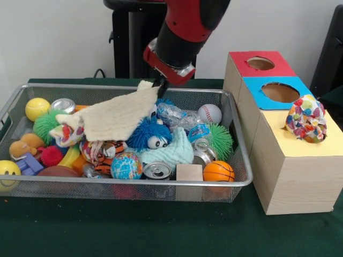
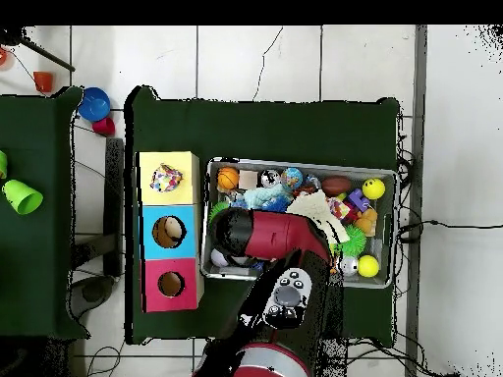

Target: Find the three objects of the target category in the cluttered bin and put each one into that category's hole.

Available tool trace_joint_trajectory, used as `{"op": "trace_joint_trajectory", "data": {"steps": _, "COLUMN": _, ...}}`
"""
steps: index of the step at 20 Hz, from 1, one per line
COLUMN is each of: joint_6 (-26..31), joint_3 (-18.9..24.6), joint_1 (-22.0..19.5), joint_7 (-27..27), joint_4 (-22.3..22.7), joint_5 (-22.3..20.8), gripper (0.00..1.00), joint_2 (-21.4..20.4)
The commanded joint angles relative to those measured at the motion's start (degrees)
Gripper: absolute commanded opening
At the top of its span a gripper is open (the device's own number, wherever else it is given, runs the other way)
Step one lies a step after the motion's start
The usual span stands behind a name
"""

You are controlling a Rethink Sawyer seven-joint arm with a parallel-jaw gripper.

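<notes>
- The end effector [image 1: 161, 84] hangs at the upper centre of the front view, over the far rim of the wire bin [image 1: 244, 176], clenched on the top corner of a cream cloth [image 1: 118, 116].
- The cream cloth hangs from that pinched corner and drapes down to the left over the toys, its lower edge resting on a patterned soft toy [image 1: 68, 135].
- The bin fills the left and centre of the front view on the green tabletop [image 1: 161, 230]; in it lie a blue fuzzy toy with eyes [image 1: 150, 134], a mint green cloth [image 1: 170, 152], a globe ball [image 1: 126, 165], a small basketball [image 1: 218, 171], a baseball [image 1: 209, 113], a yellow ball [image 1: 37, 108], a wooden block [image 1: 189, 172] and several crushed cans, one [image 1: 157, 170] by the near rim.
- At the right of the front view stands a wooden box [image 1: 289, 176] with three coloured tops: a red hole [image 1: 260, 63], a blue hole [image 1: 280, 92], and a yellow section.
- A multicoloured patterned cloth [image 1: 305, 119] sits bunched on the yellow section, over where its hole would be.
- In the overhead view the red arm [image 2: 270, 236] covers the lower left part of the bin, and the box's three sections lie in a column at centre left.
</notes>
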Motion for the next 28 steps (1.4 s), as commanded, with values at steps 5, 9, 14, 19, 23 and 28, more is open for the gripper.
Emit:
{"op": "trace_joint_trajectory", "data": {"steps": 5, "joint_6": -3.26, "joint_3": 5.41, "joint_1": 2.15, "joint_7": 17.12, "joint_4": 7.62, "joint_5": 11.57, "gripper": 0.0, "joint_2": 2.9}}
{"op": "trace_joint_trajectory", "data": {"steps": 9, "joint_6": -14.14, "joint_3": 8.4, "joint_1": 0.63, "joint_7": 14.52, "joint_4": 8.27, "joint_5": 14.41, "gripper": 0.0, "joint_2": 4.06}}
{"op": "trace_joint_trajectory", "data": {"steps": 14, "joint_6": -18.23, "joint_3": 9.23, "joint_1": 2.16, "joint_7": 14.69, "joint_4": 7.31, "joint_5": 17.58, "gripper": 0.0, "joint_2": 4.3}}
{"op": "trace_joint_trajectory", "data": {"steps": 19, "joint_6": -21.56, "joint_3": 12.63, "joint_1": 3.0, "joint_7": 13.06, "joint_4": 2.05, "joint_5": 21.43, "gripper": 0.0, "joint_2": 6.41}}
{"op": "trace_joint_trajectory", "data": {"steps": 23, "joint_6": -16.18, "joint_3": 10.94, "joint_1": 5.46, "joint_7": 13.91, "joint_4": -2.55, "joint_5": 23.57, "gripper": 0.0, "joint_2": 8.14}}
{"op": "trace_joint_trajectory", "data": {"steps": 28, "joint_6": -13.47, "joint_3": 10.34, "joint_1": 6.58, "joint_7": 17.21, "joint_4": -2.64, "joint_5": 27.4, "gripper": 1.0, "joint_2": 8.91}}
